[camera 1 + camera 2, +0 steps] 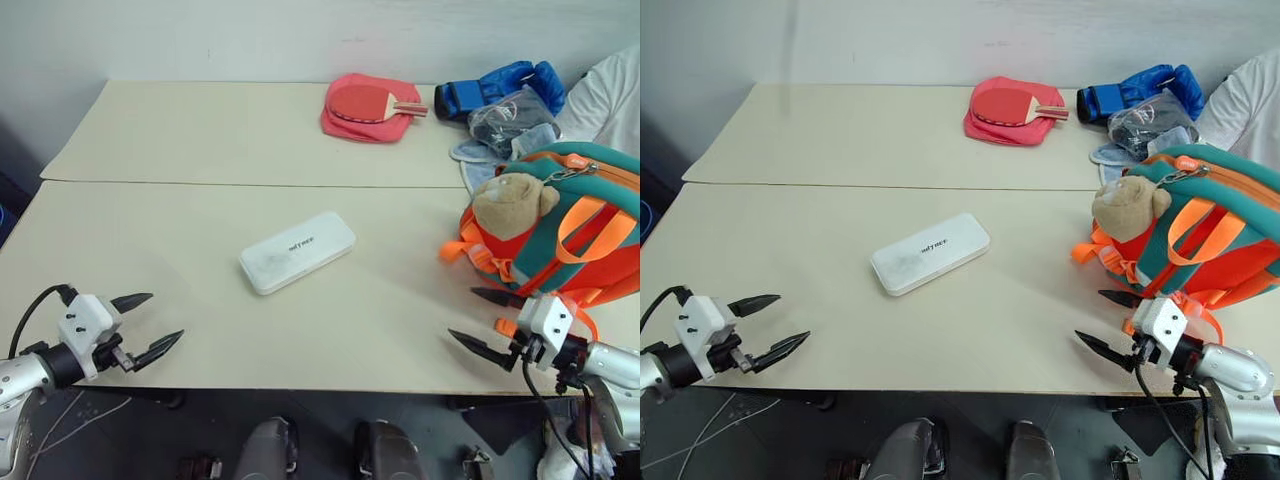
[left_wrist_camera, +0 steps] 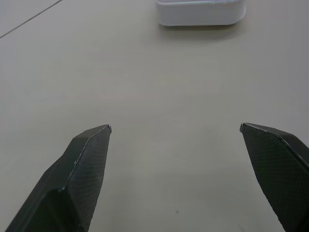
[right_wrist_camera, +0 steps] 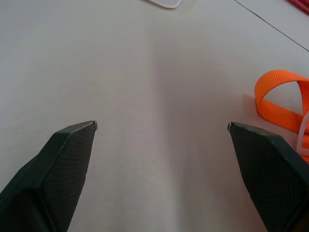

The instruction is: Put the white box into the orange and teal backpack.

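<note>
The white box [image 1: 298, 251] lies flat and slanted in the middle of the near table, with small dark lettering on its top; its end also shows in the left wrist view [image 2: 201, 12]. The orange and teal backpack [image 1: 580, 225] stands at the table's right edge, a tan plush bear [image 1: 512, 203] hanging on its front. My left gripper [image 1: 152, 320] is open near the front left edge, well short of the box, nothing between its fingers. My right gripper [image 1: 478, 318] is open near the front right edge, just in front of the backpack's orange straps [image 3: 280, 99].
On the far table lie a red table tennis paddle [image 1: 370, 102] on a pink cloth, a blue boxing glove [image 1: 497, 87] and a plastic bag of items [image 1: 512, 125]. A person's white sleeve [image 1: 608, 95] shows at the far right. A seam [image 1: 250, 183] joins the two tables.
</note>
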